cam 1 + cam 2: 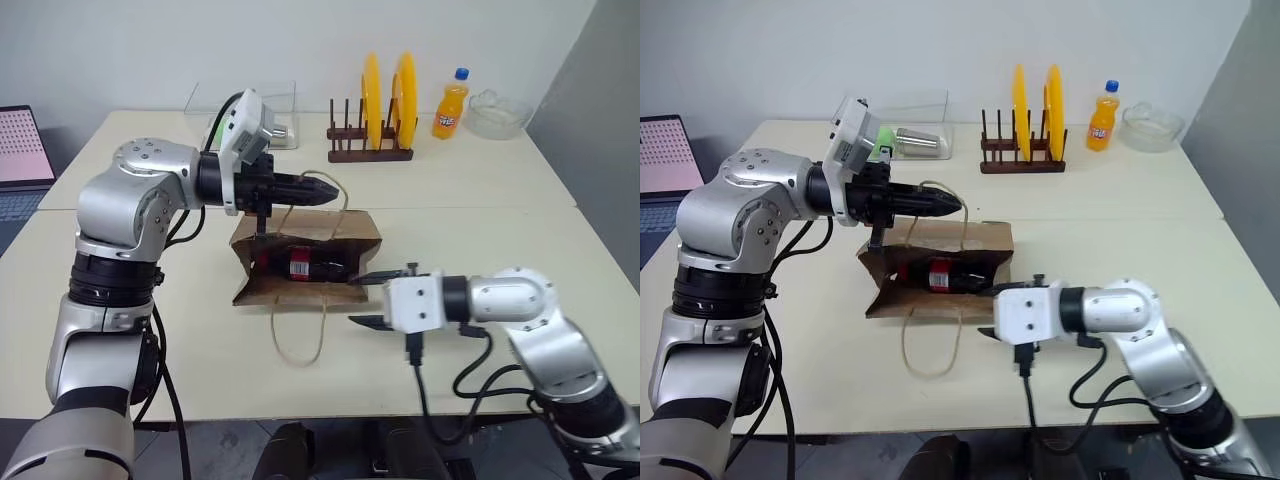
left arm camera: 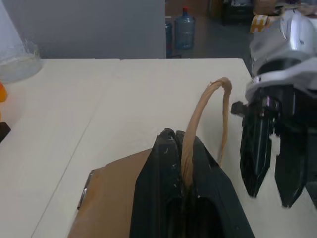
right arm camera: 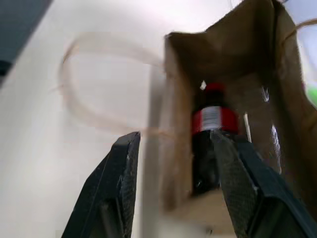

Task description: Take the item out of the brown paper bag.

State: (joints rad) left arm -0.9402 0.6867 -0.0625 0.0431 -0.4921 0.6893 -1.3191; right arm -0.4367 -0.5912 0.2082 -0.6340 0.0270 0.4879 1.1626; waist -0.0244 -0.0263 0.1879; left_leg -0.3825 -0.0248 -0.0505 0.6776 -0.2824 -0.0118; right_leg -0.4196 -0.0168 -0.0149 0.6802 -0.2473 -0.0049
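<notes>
The brown paper bag (image 1: 340, 228) lies on its side mid-table, its mouth facing me. Inside it lies the item (image 1: 302, 264), a small dark bottle with a red cap and red label, also seen as the bottle (image 3: 210, 121) down the bag's mouth. My left gripper (image 1: 330, 188) hovers level over the bag, shut on the upper cord handle (image 2: 208, 99) and holding it up. My right gripper (image 1: 368, 299) is open just in front of the bag's mouth, on its right side, with nothing between its fingers (image 3: 124, 168). The other handle (image 1: 300, 340) loops loose on the table.
A wooden rack with two yellow plates (image 1: 385, 100) stands at the back. An orange soda bottle (image 1: 451, 110) and a glass bowl (image 1: 498, 113) are to its right, and a clear container (image 1: 255, 105) to its left. A laptop (image 1: 20, 150) sits at far left.
</notes>
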